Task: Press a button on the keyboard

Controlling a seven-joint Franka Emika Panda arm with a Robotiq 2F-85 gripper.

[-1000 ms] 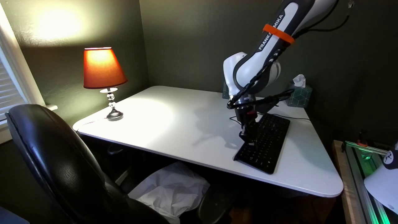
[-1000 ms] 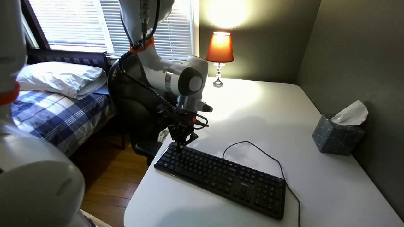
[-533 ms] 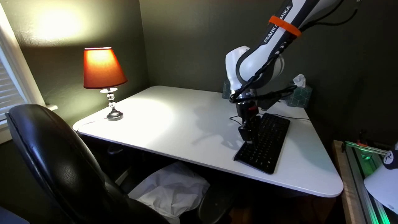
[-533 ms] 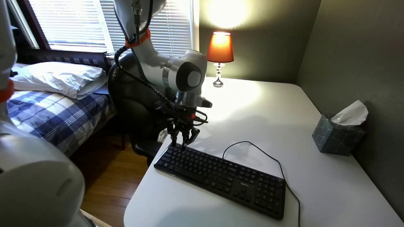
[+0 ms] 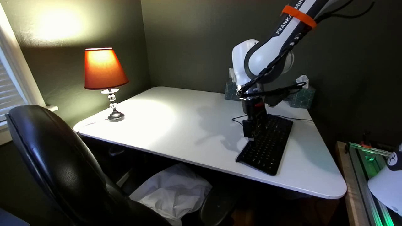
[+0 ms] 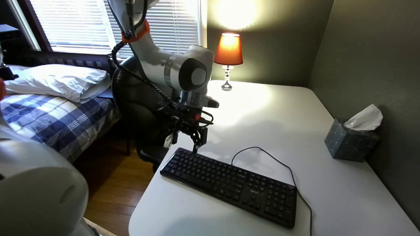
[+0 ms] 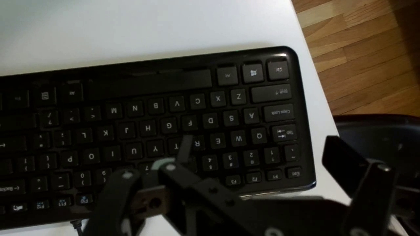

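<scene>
- Flat black rectangular keyboard (image 6: 229, 187) with rows of small dark keys lies face-up, its corner end below the black two-fingered gripper (image 6: 184, 146), whose jaws stand well apart, grasping nothing.
- Taking the wrist view as a dial, the slim fingertip (image 7: 185, 149) near seven o'clock shows between the T key (image 7: 175, 146) and R key (image 7: 197, 143); contact cannot be told. The opposite finger (image 7: 343, 164), at four o'clock, hangs past the Esc key (image 7: 294, 172).
- Likely step in hand: lifting away from the keyboard with the jaws opened, after a press with them closed. Bringing the jaws together first should have made a single blunt tip; now lift straight up, without dipping or sliding, lest neighbouring keys sink or the keyboard skid.
- In an exterior view, the rounded white desk (image 6: 328, 190) carries the keyboard; from it, a thin black cable (image 6: 281, 163) curls at one o'clock, a dark patterned cube-shaped tissue box (image 6: 351, 141) sits at two, and an orange-shaded lamp (image 6: 228, 50) stands at twelve.
</scene>
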